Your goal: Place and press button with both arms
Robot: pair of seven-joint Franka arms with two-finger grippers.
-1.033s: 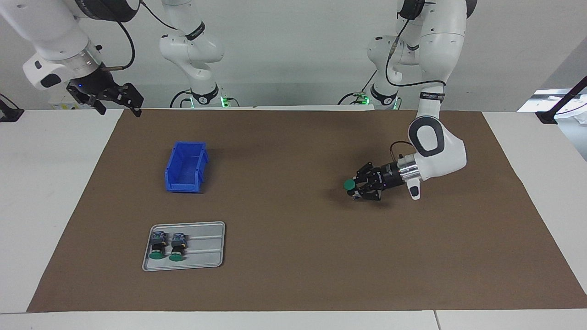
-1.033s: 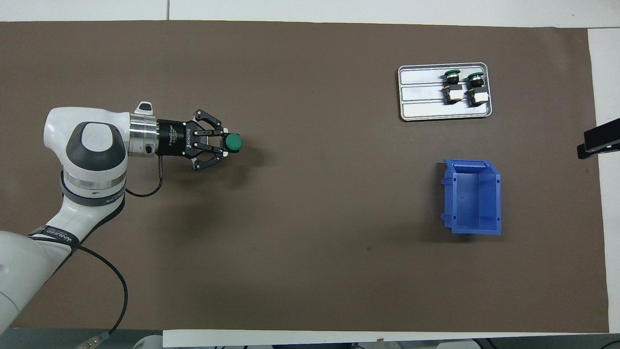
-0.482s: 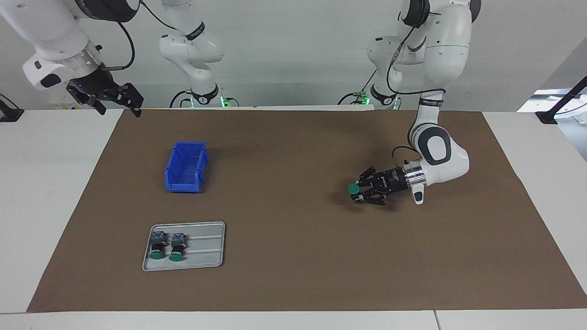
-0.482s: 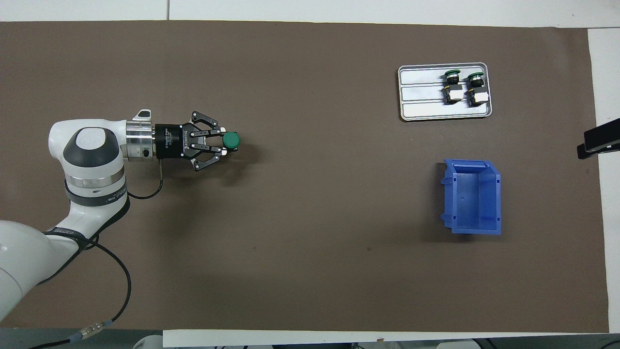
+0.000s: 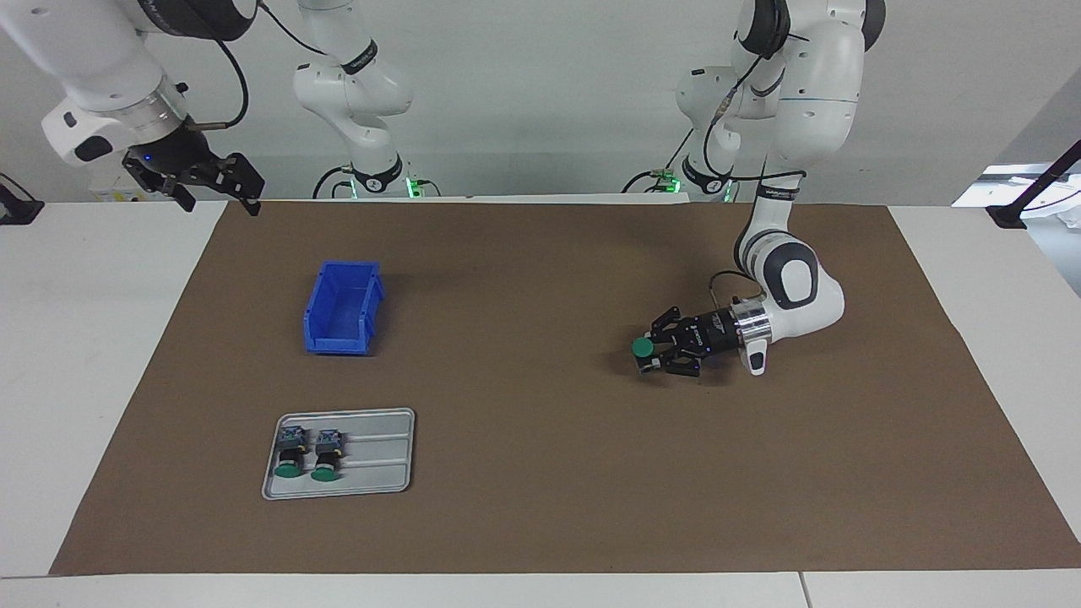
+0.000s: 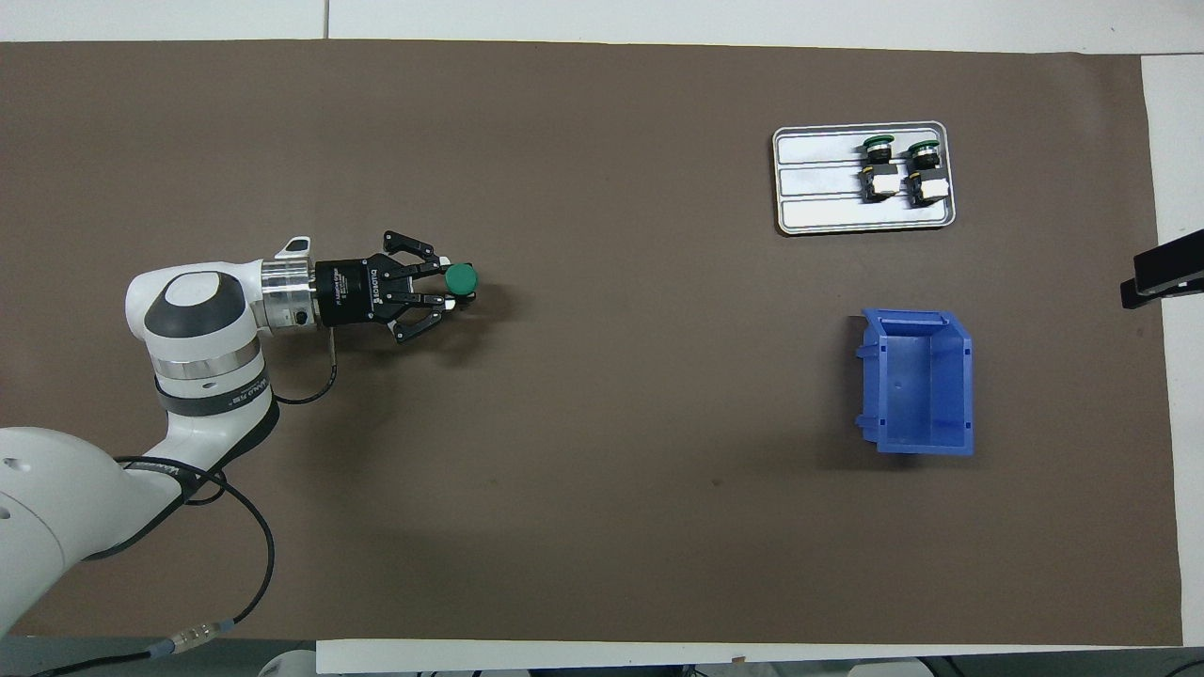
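Note:
My left gripper (image 5: 650, 355) (image 6: 451, 284) lies nearly level, low over the brown mat (image 5: 540, 473) toward the left arm's end of the table. It is shut on a button (image 5: 643, 346) (image 6: 460, 277), whose green cap points up. I cannot tell whether the button touches the mat. Two more buttons (image 5: 290, 456) (image 5: 325, 456) (image 6: 877, 169) (image 6: 922, 172) lie side by side on a grey tray (image 5: 380, 463) (image 6: 818, 193). My right gripper (image 5: 218, 201) waits raised and open over the mat's corner at the right arm's end, out of the overhead view.
A blue bin (image 5: 376, 304) (image 6: 967, 385) with nothing in it stands nearer to the robots than the tray, at the right arm's end. A black clamp (image 6: 1162, 277) sticks in from the table's edge beside the bin.
The left arm's wrist has drawn in and turned a little, and the held button has sunk slightly toward the mat. The right arm has not moved.

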